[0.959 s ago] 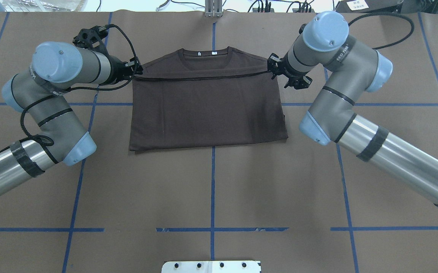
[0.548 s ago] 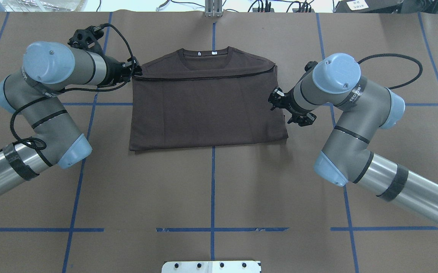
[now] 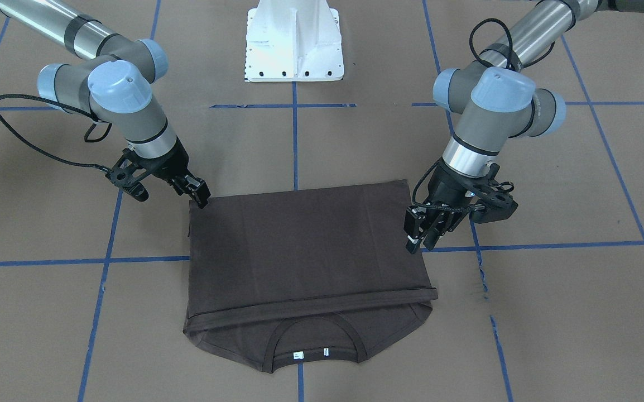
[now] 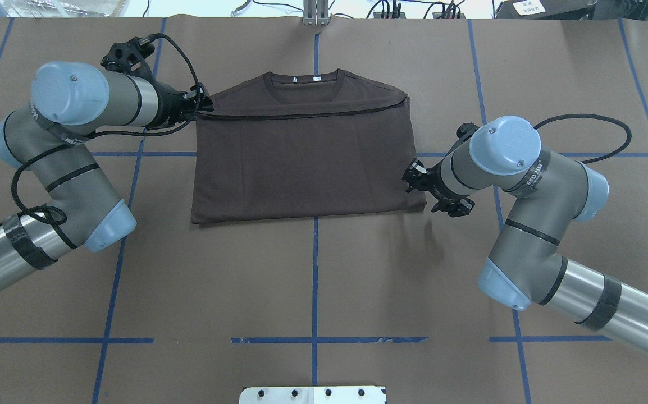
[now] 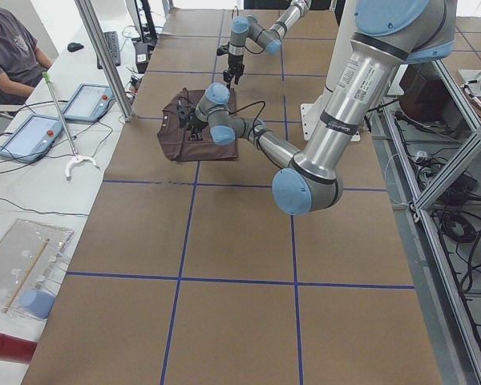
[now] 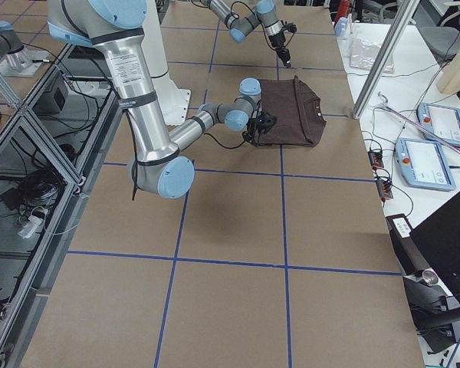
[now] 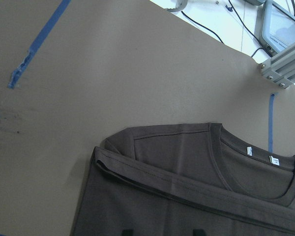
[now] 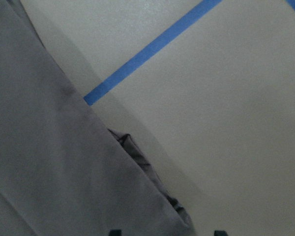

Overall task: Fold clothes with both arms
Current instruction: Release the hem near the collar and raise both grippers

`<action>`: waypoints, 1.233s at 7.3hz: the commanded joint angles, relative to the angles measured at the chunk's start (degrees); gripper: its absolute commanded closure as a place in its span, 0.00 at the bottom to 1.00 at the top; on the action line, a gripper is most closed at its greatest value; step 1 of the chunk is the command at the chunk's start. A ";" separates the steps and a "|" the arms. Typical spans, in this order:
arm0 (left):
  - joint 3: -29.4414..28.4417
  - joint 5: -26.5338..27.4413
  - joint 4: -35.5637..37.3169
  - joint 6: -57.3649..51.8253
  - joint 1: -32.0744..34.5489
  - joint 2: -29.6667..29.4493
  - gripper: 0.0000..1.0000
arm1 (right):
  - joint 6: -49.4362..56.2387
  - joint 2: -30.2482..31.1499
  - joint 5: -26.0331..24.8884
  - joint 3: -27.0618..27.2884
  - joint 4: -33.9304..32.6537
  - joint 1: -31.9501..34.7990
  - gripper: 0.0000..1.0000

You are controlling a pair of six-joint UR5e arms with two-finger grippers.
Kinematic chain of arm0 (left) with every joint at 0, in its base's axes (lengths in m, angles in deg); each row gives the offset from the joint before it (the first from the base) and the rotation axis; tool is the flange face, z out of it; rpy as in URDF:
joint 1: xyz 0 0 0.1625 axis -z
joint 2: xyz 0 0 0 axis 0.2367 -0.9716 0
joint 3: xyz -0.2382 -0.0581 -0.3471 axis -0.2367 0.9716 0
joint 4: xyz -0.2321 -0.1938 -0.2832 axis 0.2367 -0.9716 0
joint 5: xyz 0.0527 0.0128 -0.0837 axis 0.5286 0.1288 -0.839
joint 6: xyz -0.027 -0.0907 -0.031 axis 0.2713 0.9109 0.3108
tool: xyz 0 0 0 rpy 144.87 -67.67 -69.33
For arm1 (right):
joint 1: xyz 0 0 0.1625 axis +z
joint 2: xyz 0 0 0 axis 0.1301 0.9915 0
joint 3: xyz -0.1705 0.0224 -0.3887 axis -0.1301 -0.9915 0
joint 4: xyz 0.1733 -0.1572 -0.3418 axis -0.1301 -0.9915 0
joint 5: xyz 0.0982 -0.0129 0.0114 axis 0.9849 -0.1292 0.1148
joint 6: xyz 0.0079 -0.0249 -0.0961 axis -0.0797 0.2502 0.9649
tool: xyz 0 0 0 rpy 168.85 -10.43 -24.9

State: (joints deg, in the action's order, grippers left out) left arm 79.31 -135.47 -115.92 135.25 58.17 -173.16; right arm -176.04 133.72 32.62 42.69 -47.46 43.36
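T-shirt [image 4: 307, 163] lies flat toward the far edge of the worktop [image 4: 217, 280], midway between its left and right ends. Sleeves are tucked in and the hem [image 4: 301, 115] is doubled up to just short of the collar [image 4: 304, 84], so it's a tidy rectangle with the collar end nearest the far edge. Step in hand, as I read it: the bottom-up fold is laid down and let go, and both claws are setting up for the next fold. Left claw [image 3: 421, 234] hangs over the shirt's left side near the end of the hem, jaws parted and nothing between them; the left wrist view shows cloth and bare worktop below. Right claw [image 3: 202, 198] sits low at the shirt's corner nearest the robot on the right side, tips at or just off the folded edge. Its jaws are also spread and I see no cloth pinched; contact with the cloth unclear. Next move probably needs matching grips, so the left claw comes down to the opposite near corner. Both then need to pinch all layers before lifting, or the fold slips apart. Left arm [image 4: 71, 101] is bent sharply at the elbow, wrist aimed across at the shirt. Right arm [image 4: 503, 148] is cranked the same way, wrist tilted down toward its corner.
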 commanded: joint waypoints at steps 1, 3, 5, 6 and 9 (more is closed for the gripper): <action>0.30 0.00 0.07 0.00 -0.01 0.01 0.49 | 0.24 -0.35 -2.34 -0.99 0.00 -0.47 0.30; 0.39 0.00 0.15 0.00 -0.01 0.01 0.49 | -0.02 -0.52 -2.52 -1.96 0.09 -0.91 0.37; 0.48 0.00 0.16 0.00 0.08 0.01 0.49 | -0.37 -0.61 -2.44 -1.79 0.09 -1.09 1.00; 0.57 0.00 0.33 0.00 0.08 0.01 0.49 | -0.20 -0.53 -2.44 -1.79 0.09 -1.09 1.00; 1.44 0.00 0.33 0.09 -0.01 -0.08 0.49 | -0.98 3.40 -2.27 7.98 -0.17 -1.61 1.00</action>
State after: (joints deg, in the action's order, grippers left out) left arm 80.13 -135.47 -115.58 135.31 58.20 -173.17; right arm -176.53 134.50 30.17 44.09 -47.43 42.27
